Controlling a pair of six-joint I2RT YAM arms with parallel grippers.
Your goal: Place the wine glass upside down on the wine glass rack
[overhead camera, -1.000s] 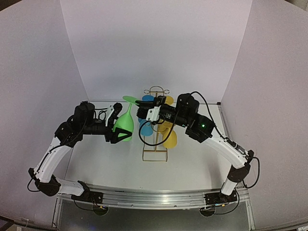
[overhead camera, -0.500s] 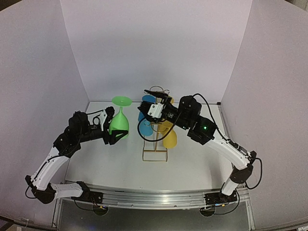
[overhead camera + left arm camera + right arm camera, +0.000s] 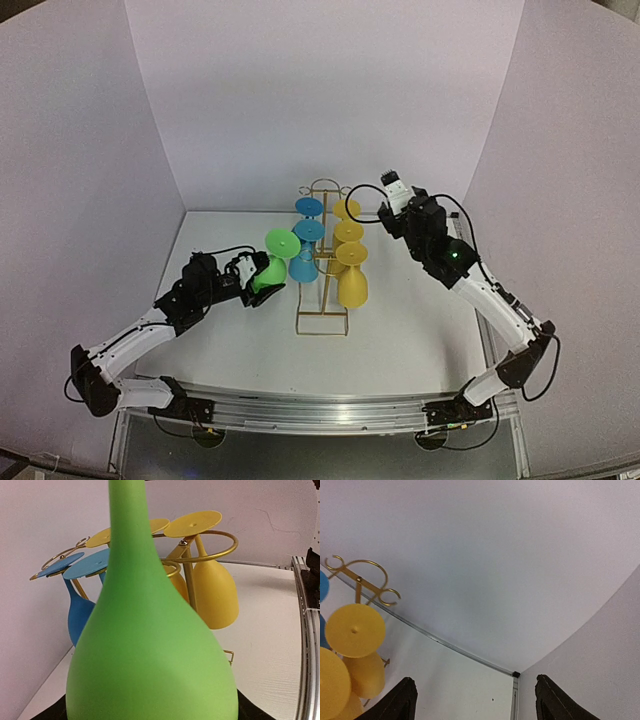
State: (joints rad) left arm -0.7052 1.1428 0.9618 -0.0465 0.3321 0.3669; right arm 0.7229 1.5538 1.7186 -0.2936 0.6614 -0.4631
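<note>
Left gripper [image 3: 256, 287] is clamped around the bowl of the green wine glass [image 3: 270, 268], which lies tilted low over the table [image 3: 400, 330], its foot pointing up toward the wine glass rack [image 3: 322, 316] and not on it. Just beside that foot hang blue glasses [image 3: 304, 266] on the rack's left side; yellow glasses [image 3: 352, 288] fill its right side. In the left wrist view the green bowl blocks most of the rack. The left arm reaches out low and nearly flat. The right arm is raised, well apart from the rack, with the right gripper [image 3: 475, 702] spread wide on nothing. The table is white, with 3 pale walls [image 3: 320, 90] behind it.
</note>
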